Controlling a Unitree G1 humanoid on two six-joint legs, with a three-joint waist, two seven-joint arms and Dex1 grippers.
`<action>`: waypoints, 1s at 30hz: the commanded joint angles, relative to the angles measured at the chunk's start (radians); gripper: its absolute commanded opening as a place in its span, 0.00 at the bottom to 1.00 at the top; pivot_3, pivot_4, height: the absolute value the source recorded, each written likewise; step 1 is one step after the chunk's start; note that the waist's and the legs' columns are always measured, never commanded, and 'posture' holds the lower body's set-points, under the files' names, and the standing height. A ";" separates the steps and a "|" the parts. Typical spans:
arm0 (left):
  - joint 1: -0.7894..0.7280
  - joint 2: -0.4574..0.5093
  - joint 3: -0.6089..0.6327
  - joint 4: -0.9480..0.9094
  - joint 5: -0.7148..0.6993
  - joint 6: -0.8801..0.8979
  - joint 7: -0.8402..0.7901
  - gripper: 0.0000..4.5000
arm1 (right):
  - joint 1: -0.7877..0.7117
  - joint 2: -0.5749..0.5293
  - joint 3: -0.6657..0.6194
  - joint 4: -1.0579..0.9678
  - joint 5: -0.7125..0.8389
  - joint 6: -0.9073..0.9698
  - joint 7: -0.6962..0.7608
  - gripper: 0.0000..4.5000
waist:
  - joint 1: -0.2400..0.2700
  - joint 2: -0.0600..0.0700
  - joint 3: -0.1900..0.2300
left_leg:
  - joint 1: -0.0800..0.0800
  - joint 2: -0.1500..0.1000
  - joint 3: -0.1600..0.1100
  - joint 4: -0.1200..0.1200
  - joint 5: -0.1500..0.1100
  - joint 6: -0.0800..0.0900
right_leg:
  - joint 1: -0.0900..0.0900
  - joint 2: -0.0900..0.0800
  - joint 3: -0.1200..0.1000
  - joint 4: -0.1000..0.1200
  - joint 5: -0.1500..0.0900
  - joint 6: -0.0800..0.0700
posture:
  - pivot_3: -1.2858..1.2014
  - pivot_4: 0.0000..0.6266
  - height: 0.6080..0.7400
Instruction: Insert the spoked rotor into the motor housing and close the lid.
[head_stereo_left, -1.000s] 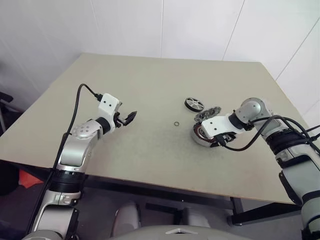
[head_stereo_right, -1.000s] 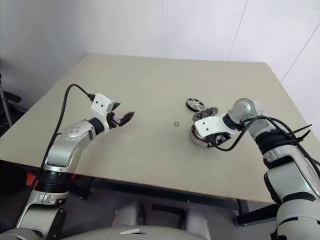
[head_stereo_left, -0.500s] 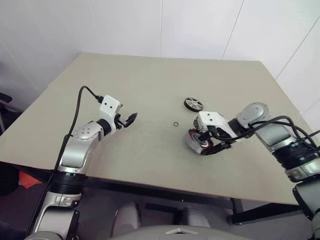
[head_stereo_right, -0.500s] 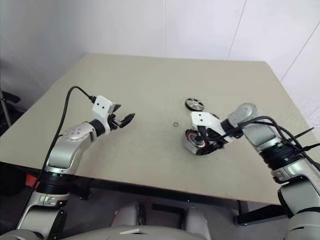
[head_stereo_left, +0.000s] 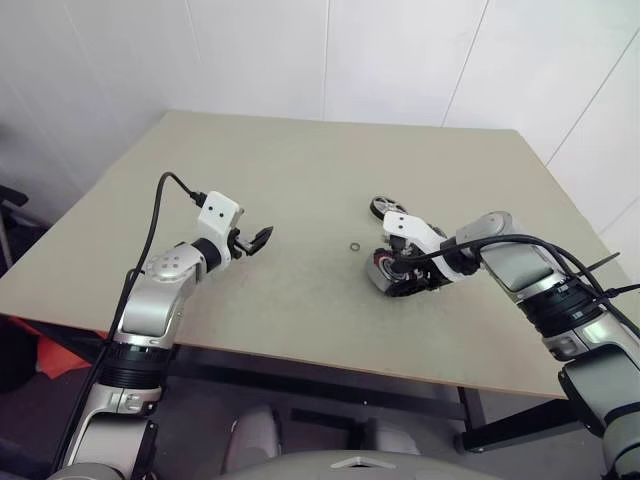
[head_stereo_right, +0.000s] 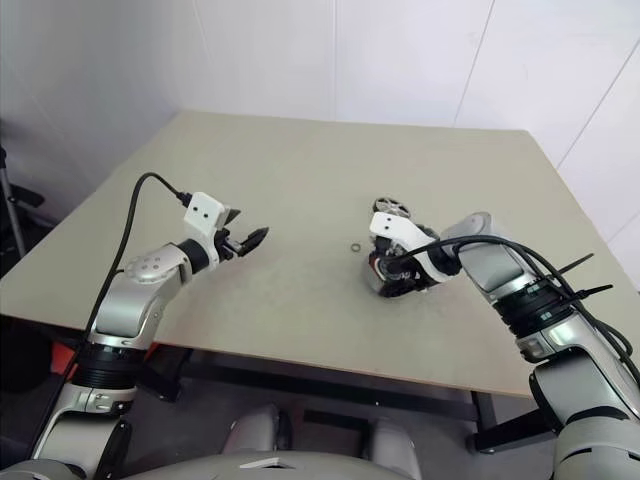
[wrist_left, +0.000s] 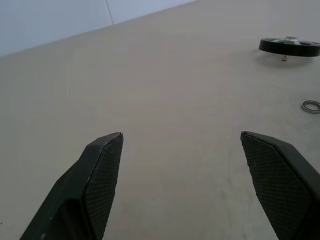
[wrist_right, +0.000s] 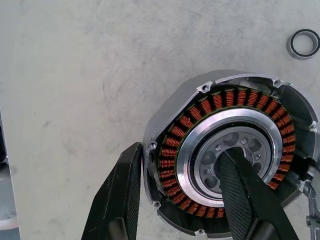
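Right pincer (wrist_right: 182, 200): clamped on the wall of the motor housing (wrist_right: 227, 150), one finger (wrist_right: 120, 200) against the outer face of the silver-grey cup, the other finger (wrist_right: 245, 195) inside it, reaching over the ring of copper windings into the centre. In the head views the housing (head_stereo_left: 385, 272) sits tilted at the pincer, its open face turned up and toward the robot's right; whether its lower edge touches the worktop (head_stereo_left: 300, 190) cannot be told.

Left pincer (head_stereo_left: 258, 238): fingers well apart, holding nothing. It hovers above the worktop on the robot's left side, pointing toward the centre, well apart from all parts. In the left wrist view both textured fingertips (wrist_left: 102, 165) frame bare worktop.

Spoked rotor (wrist_left: 290, 46): on the worktop just behind the housing, on the far side from the robot, black rim level, a short shaft (wrist_left: 284, 57) projecting beneath it.

Small metal ring (head_stereo_left: 354, 246): flat on the worktop, near the housing on its left side, between the two pincers and closer to the right one. It also appears beside the housing in the right wrist view (wrist_right: 303, 43).
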 joint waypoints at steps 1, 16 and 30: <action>-0.012 0.007 0.010 -0.022 0.003 -0.019 0.003 0.89 | -0.040 0.008 -0.003 -0.014 0.010 0.037 0.009 0.50 | 0.000 0.000 0.000 | 0.000 -0.001 0.000 0.000 0.000 0.000 | 0.000 0.000 0.001 -0.001 0.000 0.000 | 0.52 0.00 1.00; -0.015 0.013 0.006 -0.014 0.006 -0.021 -0.005 0.89 | -0.057 -0.048 -0.058 -0.219 0.136 0.094 0.101 0.98 | 0.005 -0.001 0.000 | 0.000 -0.002 0.000 -0.004 0.000 0.001 | -0.007 -0.001 0.003 0.012 0.005 -0.007 | 0.52 0.00 1.00; -0.042 0.010 -0.009 0.017 0.014 -0.037 -0.021 0.89 | -0.260 0.153 -0.334 -0.284 0.386 0.189 -0.135 0.98 | 0.003 -0.001 -0.001 | -0.001 0.000 0.000 -0.009 0.000 -0.004 | -0.013 0.001 0.001 0.016 0.005 -0.006 | 0.52 0.00 1.00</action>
